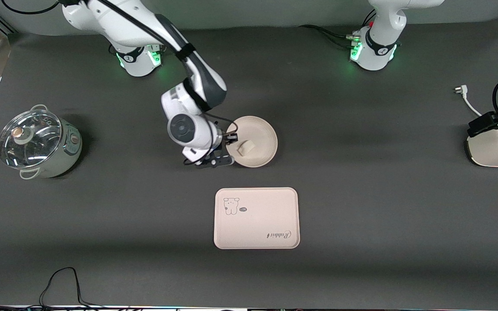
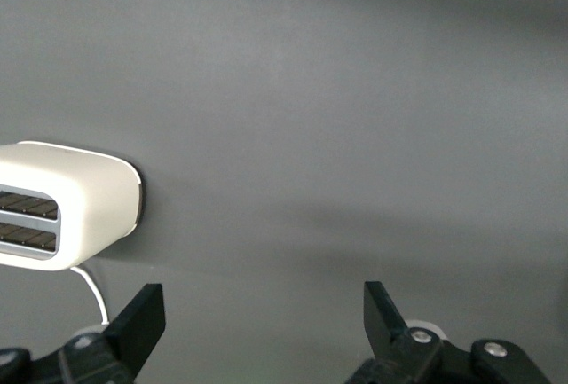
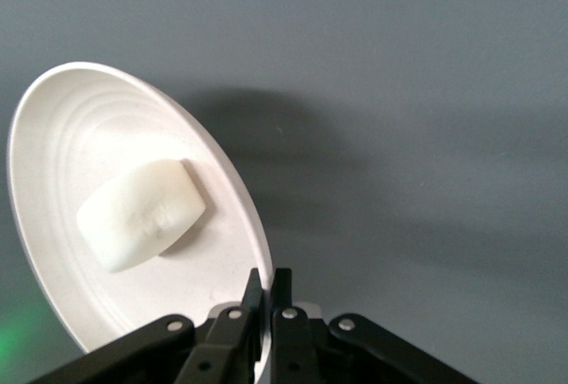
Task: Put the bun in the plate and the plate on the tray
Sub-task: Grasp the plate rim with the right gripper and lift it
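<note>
Right gripper (image 3: 264, 300) clenched on plate (image 1: 258, 134) rim, fingers nearly together, rim pinched between. Plate tilted, lifted at gripped edge. Bun (image 1: 246, 148) lies inside plate, smooth, off-white. Tray (image 1: 256, 218) flat on table, nearer front camera than plate, well apart. Left gripper (image 2: 262, 331) wide apart, holding nothing, waits above table near toaster (image 2: 62, 215).
</note>
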